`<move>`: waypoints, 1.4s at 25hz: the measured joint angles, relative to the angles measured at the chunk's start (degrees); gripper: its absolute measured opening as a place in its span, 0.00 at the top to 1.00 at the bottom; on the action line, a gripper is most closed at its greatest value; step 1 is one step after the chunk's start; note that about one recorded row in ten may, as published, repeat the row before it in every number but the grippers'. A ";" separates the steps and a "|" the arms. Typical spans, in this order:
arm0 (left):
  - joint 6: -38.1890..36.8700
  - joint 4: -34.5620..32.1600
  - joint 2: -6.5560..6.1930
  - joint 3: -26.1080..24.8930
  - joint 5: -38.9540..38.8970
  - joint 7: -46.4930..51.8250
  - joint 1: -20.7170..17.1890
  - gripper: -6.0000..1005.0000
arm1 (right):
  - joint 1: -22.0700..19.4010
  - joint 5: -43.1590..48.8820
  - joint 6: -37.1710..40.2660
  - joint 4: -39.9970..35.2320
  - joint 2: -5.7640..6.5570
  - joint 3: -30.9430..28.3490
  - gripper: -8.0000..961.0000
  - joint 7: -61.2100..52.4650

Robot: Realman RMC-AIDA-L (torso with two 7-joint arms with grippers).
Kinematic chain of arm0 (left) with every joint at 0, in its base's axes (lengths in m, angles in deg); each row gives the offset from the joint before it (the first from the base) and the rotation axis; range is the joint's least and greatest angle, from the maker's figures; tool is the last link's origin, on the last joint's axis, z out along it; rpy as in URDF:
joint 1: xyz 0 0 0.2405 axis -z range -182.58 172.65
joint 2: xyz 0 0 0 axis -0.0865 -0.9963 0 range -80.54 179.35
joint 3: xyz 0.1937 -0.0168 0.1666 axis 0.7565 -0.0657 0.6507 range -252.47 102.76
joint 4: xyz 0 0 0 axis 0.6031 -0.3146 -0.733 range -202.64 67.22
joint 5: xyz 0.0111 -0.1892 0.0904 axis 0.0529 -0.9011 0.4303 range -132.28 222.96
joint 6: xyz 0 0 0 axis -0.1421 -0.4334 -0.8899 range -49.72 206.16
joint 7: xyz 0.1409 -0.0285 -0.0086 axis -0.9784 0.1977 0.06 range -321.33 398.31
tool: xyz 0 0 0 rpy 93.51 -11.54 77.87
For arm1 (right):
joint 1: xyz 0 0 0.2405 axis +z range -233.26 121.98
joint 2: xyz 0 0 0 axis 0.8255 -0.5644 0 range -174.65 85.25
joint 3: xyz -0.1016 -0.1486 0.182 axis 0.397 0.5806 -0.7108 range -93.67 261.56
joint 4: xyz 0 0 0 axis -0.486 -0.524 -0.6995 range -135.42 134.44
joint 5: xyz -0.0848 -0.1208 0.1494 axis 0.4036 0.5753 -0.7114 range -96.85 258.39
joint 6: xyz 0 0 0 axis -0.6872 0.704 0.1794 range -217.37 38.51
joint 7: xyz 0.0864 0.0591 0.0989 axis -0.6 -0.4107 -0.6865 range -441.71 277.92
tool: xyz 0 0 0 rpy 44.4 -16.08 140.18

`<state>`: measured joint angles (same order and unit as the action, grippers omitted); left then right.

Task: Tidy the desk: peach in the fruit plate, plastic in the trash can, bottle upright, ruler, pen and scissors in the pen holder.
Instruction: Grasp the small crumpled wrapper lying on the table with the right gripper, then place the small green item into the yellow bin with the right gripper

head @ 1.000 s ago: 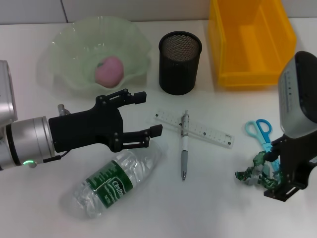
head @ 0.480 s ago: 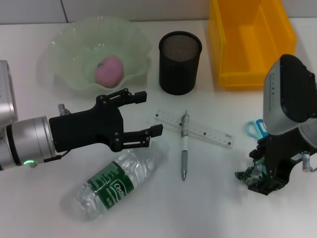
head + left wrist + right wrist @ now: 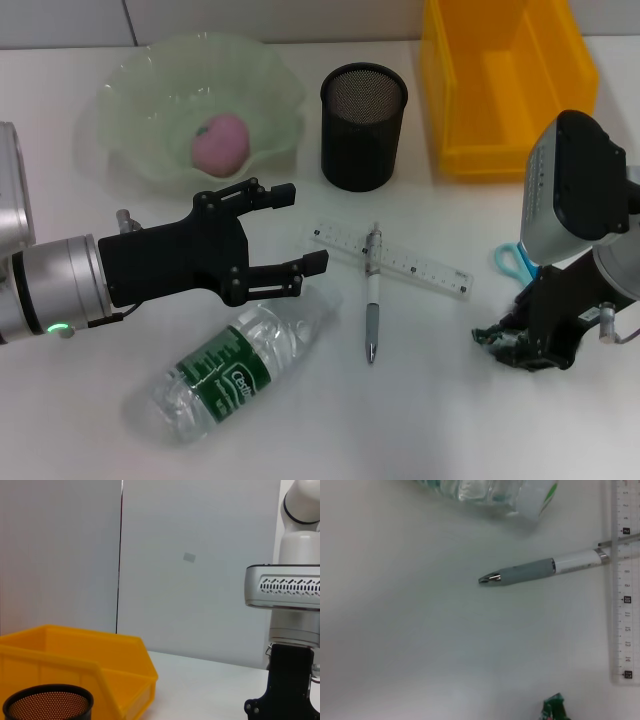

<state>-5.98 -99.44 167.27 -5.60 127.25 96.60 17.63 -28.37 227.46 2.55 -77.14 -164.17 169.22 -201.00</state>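
While only one item of the tidy-up reads as finished, the head view lists the rest as follows: peach (image 3: 220,141) lying in the green fruit plate (image 3: 130,95), done; bottle (image 3: 235,365) on its side on the desk (image 3: 420,420), not yet upright; ruler (image 3: 425,265) flat on the desk with the pen (image 3: 372,300) lying across it, both outside the black mesh pen holder (image 3: 363,125); scissors (image 3: 512,262) showing only blue handles beside the right arm, also outside; plastic (image 3: 500,345), a crumpled green wrapper, on the desk under the right gripper (image 3: 540,352), well apart from the yellow trash can (image 3: 505,85), which looks empty. Right gripper is down on the wrapper, but whether its fingers have closed on it cannot be told. Left gripper (image 3: 290,235) hovers just above the bottle's cap end, jaws spread, holding nothing. Left wrist view: trash can and pen holder rim in the foreground, right arm beyond, nothing seen inside either container. Right wrist view: bottle cap, pen tip and ruler edge on bare desk, a scrap of green plastic at the frame edge. Judged remaining: five of six items.
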 joint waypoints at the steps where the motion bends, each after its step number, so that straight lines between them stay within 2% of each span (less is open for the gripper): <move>1: 0.00 -0.02 0.00 -0.01 0.00 0.00 -0.03 0.14 | 0.00 -0.09 0.07 -0.06 0.00 -0.10 0.46 -0.01; 5: 0.00 -0.09 0.00 0.00 0.00 -0.01 -0.18 0.14 | -0.22 -1.17 0.71 -1.72 0.05 -1.05 0.55 -0.55; 9: 0.00 -0.09 0.00 0.00 0.00 -0.02 -0.18 0.14 | -0.33 -1.66 1.93 -5.23 0.13 -4.94 0.74 -3.23; 13: 0.00 -0.09 0.00 0.00 -0.01 -0.02 -0.18 0.14 | -0.13 -2.00 1.28 -11.92 0.17 -13.58 0.89 -6.15; 16: 0.00 -0.09 0.00 0.00 -0.01 -0.02 -0.06 0.14 | -0.05 -3.65 -1.50 -16.58 0.18 -19.36 0.91 -6.10; 20: 0.00 -0.07 0.01 0.00 -0.01 -0.07 0.05 0.14 | 0.89 -5.83 -7.83 -17.84 0.47 -22.68 0.93 -5.05; 24: 0.03 -0.04 0.08 0.01 0.00 -0.14 0.07 0.14 | 3.90 -6.02 -15.54 -10.72 0.76 -23.41 0.93 -3.03; 32: -0.12 -0.06 0.09 0.00 -0.01 -0.19 -0.16 0.14 | 13.14 -5.61 -29.75 12.35 3.50 -25.80 0.94 -0.23; 35: -0.37 -0.08 0.09 0.00 -0.02 -0.19 -0.21 0.14 | 14.46 -5.39 -33.07 16.34 3.70 -26.45 0.94 0.69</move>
<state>-6.35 -99.52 167.36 -5.60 127.24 96.41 17.41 -13.91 222.07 -30.52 -60.80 -160.46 142.78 -200.31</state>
